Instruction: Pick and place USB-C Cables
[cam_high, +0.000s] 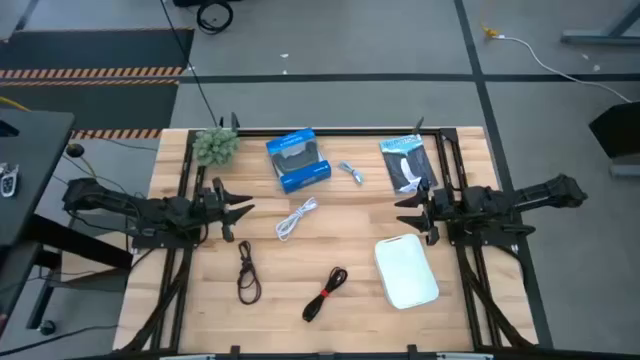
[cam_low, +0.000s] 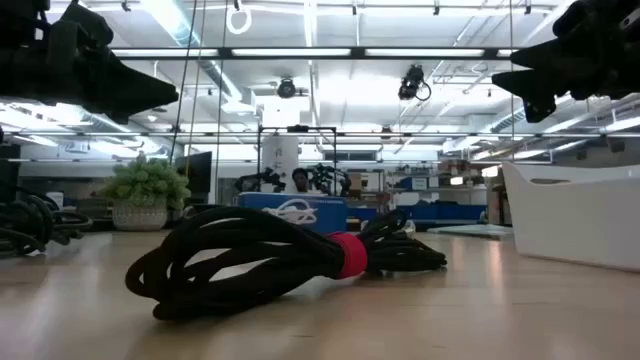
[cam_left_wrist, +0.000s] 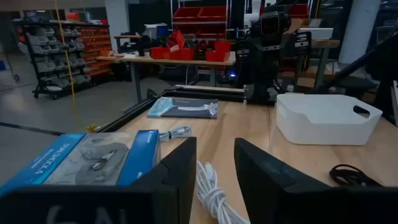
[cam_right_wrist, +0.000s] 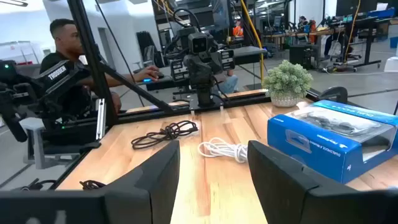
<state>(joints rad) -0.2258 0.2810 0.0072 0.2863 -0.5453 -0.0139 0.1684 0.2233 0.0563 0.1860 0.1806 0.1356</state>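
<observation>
Several small cable bundles lie flat on the wooden table. The white one (cam_high: 297, 217) is at the centre and also shows in my wrist views (cam_left_wrist: 211, 193) (cam_right_wrist: 221, 149). A dark loop (cam_high: 247, 272) lies near left. A black one with a red tie (cam_high: 325, 293) (cam_low: 280, 260) lies near the front. A short silvery-grey one (cam_high: 350, 172) is toward the back. My left gripper (cam_high: 235, 210) (cam_left_wrist: 215, 149) hovers open at the left, pointing at the white cable. My right gripper (cam_high: 410, 205) (cam_right_wrist: 213, 152) hovers open at the right, facing it. Both are empty.
A blue box (cam_high: 298, 160) and a black-and-white flat packet (cam_high: 405, 163) lie at the back. A white container (cam_high: 406, 270) stands near right, below my right gripper. A small potted plant (cam_high: 215, 145) is at the back left. A person (cam_right_wrist: 68, 43) sits beyond the table's left side.
</observation>
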